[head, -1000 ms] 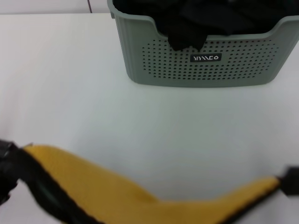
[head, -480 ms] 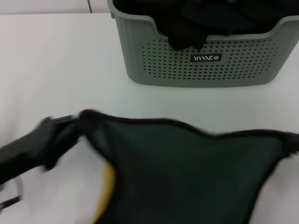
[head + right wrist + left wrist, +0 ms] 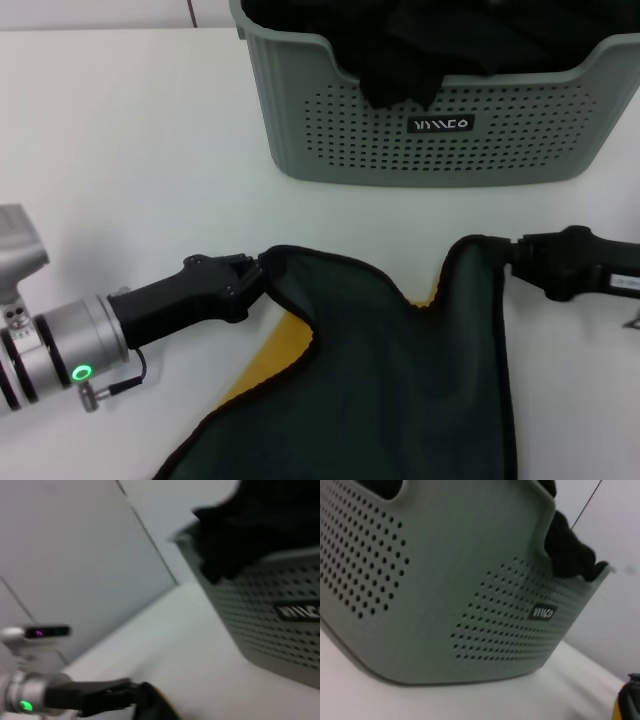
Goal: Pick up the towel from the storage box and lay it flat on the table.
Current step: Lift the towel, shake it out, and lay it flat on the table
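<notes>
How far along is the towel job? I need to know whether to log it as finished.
Done: the towel is out of the storage box and on the table, green face up. In hand: the left gripper and right gripper each hold a far corner. Left: the edge between them sags and a yellow fold shows, so it needs smoothing flat, then releasing.

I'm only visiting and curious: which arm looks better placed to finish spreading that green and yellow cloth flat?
Neither alone, probably. The left end effector and right end effector each pinch a corner of the dark green, yellow-backed towel low over the white table, so both likely lower together.
</notes>
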Available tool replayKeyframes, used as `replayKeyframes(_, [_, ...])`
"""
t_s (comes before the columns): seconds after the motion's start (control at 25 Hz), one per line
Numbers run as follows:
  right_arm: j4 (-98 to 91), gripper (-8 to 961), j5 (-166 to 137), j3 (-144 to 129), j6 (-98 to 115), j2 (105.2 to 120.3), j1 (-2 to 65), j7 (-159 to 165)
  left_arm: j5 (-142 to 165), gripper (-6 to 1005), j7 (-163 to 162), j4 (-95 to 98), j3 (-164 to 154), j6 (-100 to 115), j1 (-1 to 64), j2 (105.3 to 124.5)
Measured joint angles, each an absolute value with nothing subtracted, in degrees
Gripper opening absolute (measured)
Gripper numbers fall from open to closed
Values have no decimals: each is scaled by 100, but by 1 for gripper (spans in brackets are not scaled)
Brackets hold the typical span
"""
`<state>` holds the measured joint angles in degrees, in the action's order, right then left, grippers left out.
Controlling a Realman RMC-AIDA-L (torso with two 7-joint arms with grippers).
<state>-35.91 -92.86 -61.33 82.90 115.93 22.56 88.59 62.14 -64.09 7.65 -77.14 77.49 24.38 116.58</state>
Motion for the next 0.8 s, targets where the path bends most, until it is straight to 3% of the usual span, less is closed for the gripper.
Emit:
replayKeyframes(0.48, [-3561, 10, -9272, -6605, 7081, 11613, 2375, 8815, 6628, 14, -6263, 1778, -7677, 7170, 2411, 11486])
replayKeyframes(0.8, [-3563, 10, -9119, -6739, 6675, 11620, 2479, 8801, 7216, 19, -6115, 2458, -7658, 6598, 2447, 11541])
